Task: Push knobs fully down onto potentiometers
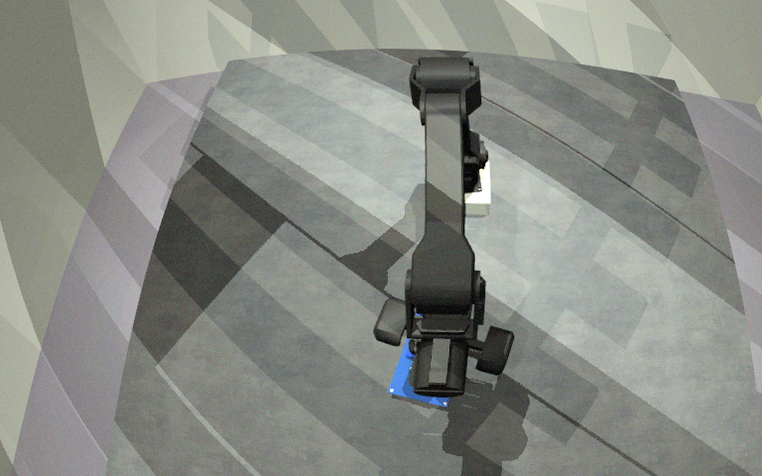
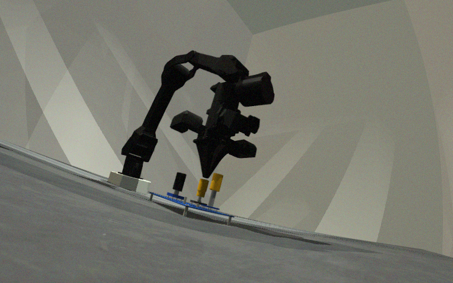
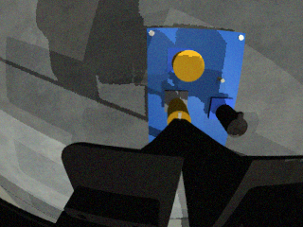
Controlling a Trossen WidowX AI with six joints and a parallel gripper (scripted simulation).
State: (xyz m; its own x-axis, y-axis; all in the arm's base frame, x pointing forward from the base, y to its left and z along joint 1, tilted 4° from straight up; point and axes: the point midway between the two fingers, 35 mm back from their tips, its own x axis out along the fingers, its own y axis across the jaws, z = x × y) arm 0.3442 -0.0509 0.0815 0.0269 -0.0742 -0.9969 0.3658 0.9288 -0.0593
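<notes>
A blue circuit board (image 1: 400,388) (image 2: 173,195) (image 3: 222,57) stands on short legs on the grey table. Two yellow knobs sit raised on their shafts: one (image 2: 202,187) (image 3: 178,113) nearer the arm's base, the other (image 2: 216,181) (image 3: 188,66) farther out. A black knob (image 2: 179,181) (image 3: 235,121) stands on a third potentiometer. My gripper (image 2: 207,175) (image 3: 178,124) is shut and empty. Its tip points down and hangs just above the yellow knobs. In the wrist view it is over the nearer yellow knob. In the top view the wrist hides the gripper and most of the board.
The arm's white base block (image 1: 477,200) (image 2: 128,181) stands behind the board. The arm (image 1: 444,184) reaches forward over the table. Patterned light and shadow lie across the table.
</notes>
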